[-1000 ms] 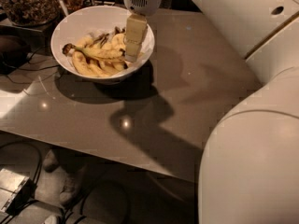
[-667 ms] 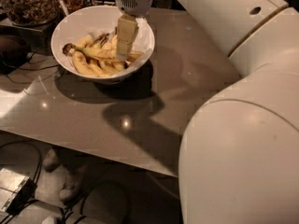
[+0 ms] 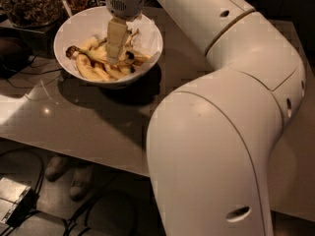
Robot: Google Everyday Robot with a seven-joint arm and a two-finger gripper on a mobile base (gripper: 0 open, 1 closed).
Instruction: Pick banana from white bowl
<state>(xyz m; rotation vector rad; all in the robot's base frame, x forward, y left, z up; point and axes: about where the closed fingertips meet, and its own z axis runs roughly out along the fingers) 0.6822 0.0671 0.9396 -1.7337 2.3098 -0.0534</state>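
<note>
The white bowl [image 3: 145, 35] stands at the far left of the grey table and holds several yellow bananas. One banana [image 3: 87, 54] with brown streaks and a dark stem end lies across the others, its stem toward the bowl's left rim. My gripper [image 3: 115, 58] reaches straight down into the middle of the bowl, its tips just above the bananas, not yet touching them. The near finger's lower end is in plain view in front of the fruit.
A clear container of brown granola-like food [image 3: 27, 3] stands behind the bowl at the far left. The grey table [image 3: 93, 127] runs toward me; its front edge is close below. My white arm [image 3: 231, 132] fills the right half of the view. Cables and shoes lie on the floor.
My gripper has moved left and lower, from the bowl's right side to its middle, down to just above the bananas. The arm has swung further across the view.
</note>
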